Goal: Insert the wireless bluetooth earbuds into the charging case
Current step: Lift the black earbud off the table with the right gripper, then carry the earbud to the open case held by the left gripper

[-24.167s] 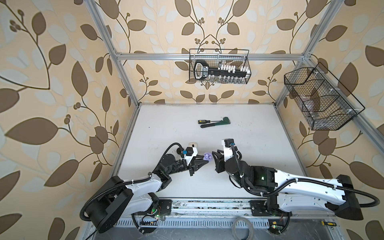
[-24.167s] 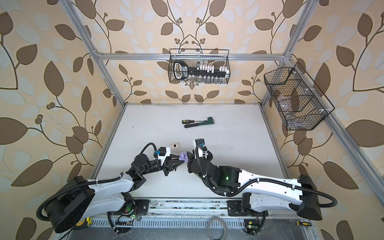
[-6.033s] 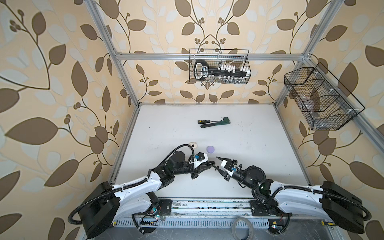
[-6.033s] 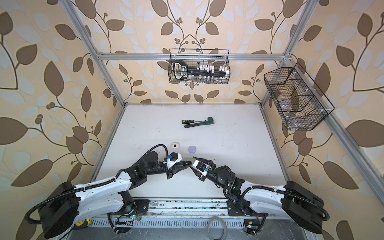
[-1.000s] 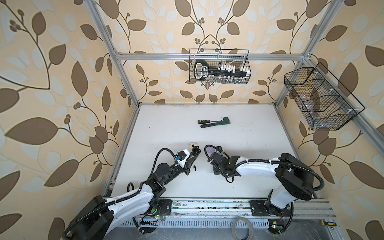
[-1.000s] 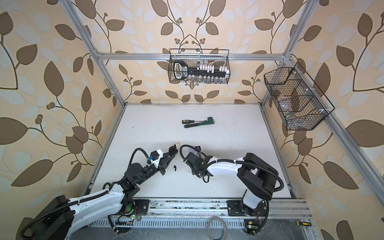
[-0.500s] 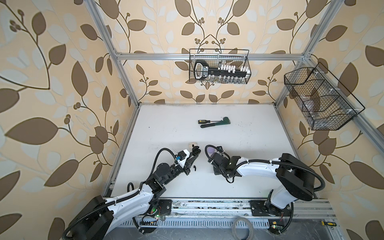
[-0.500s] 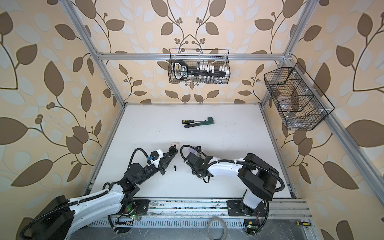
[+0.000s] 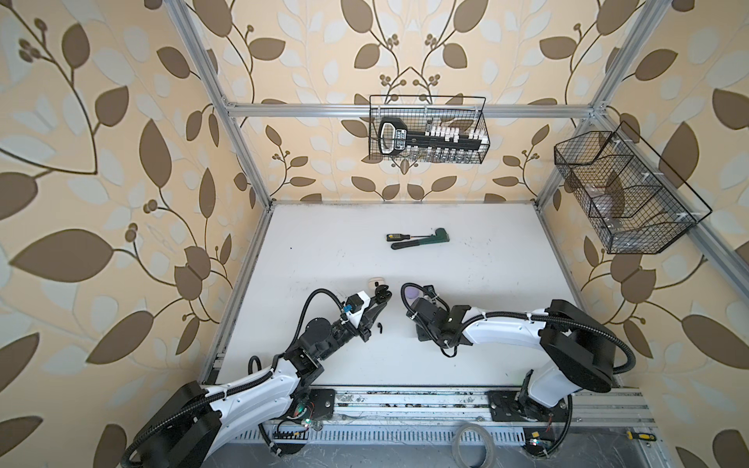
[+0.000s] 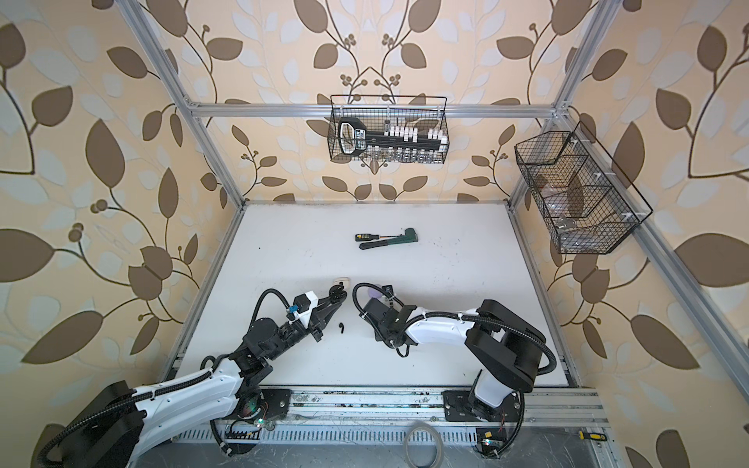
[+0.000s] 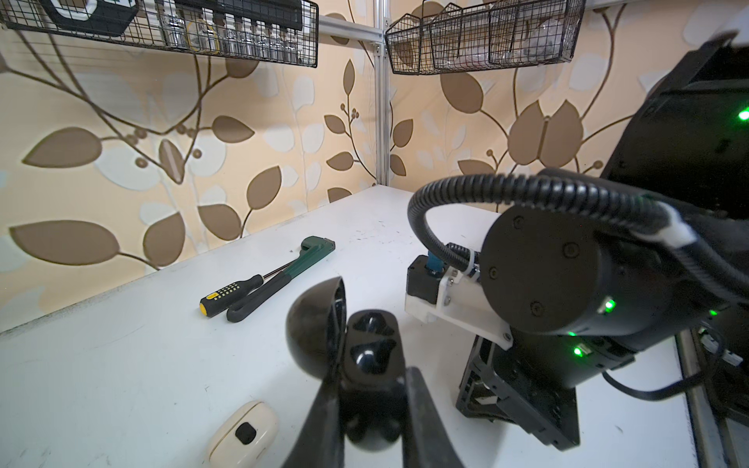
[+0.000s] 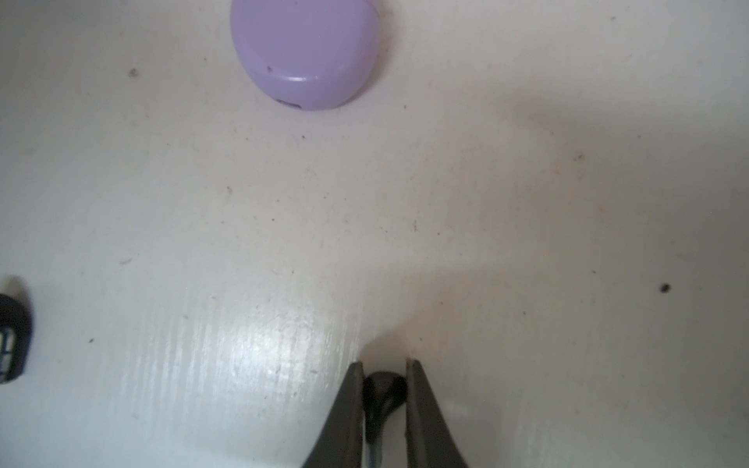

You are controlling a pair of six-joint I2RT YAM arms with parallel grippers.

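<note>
My left gripper (image 11: pixel 371 389) is shut on an open black charging case (image 11: pixel 371 344), lid (image 11: pixel 316 328) swung up; it shows in both top views (image 9: pixel 381 295) (image 10: pixel 336 292). Its sockets are dark, and I cannot tell whether an earbud sits in one. My right gripper (image 12: pixel 385 362) points down at the table, part open around a black earbud (image 12: pixel 384 389); both top views hide it under its own wrist (image 9: pixel 429 320). Another black earbud (image 9: pixel 379 326) (image 10: pixel 342 326) lies on the table between the arms.
A closed lavender case (image 12: pixel 306 52) (image 9: pixel 412 291) lies just beyond the right gripper. A closed cream case (image 11: pixel 243 433) (image 9: pixel 376 281) lies beside the left gripper. A screwdriver and green wrench (image 9: pixel 417 239) lie farther back. Wire baskets (image 9: pixel 427 129) (image 9: pixel 624 194) hang on the walls.
The right gripper's jaws have closed in on the black earbud. Both arms have moved, and the left gripper keeps its hold on the black case.
</note>
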